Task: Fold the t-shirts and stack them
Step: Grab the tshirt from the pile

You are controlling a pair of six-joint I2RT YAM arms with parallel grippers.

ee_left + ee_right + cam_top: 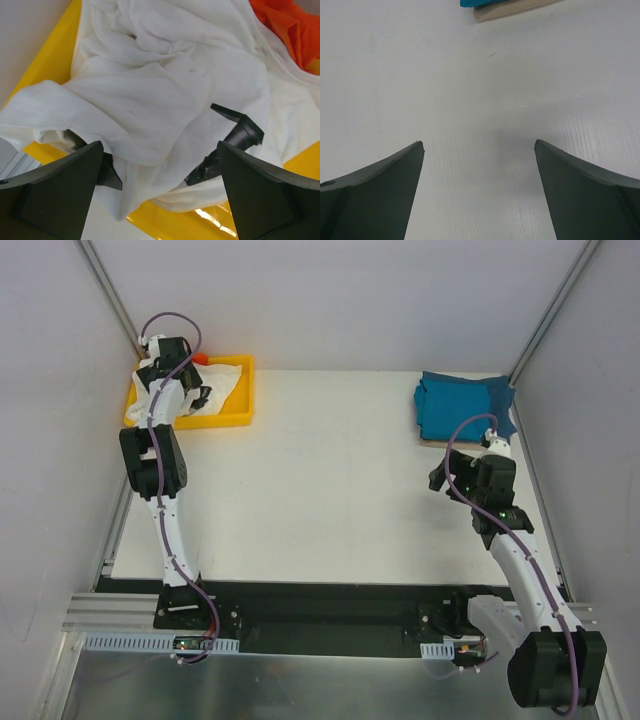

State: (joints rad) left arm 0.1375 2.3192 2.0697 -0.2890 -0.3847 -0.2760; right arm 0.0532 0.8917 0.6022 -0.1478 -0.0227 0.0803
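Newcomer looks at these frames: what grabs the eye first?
The yellow tray at the far left corner of the table: a crumpled white shirt fills it, an orange-red shirt peeks out beside it, and the left gripper is open right over the heap. At the far right lies a folded teal-blue shirt; the right gripper hangs open over the table.

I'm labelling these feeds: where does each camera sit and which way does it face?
Top external: above and behind, looking down on the table; left arm and right arm show.
Left wrist: looks down at the white t-shirt in the yellow tray; open left pincer shows.
Right wrist: faces bare table; open right pincer shows.
Top and left wrist share the tray.
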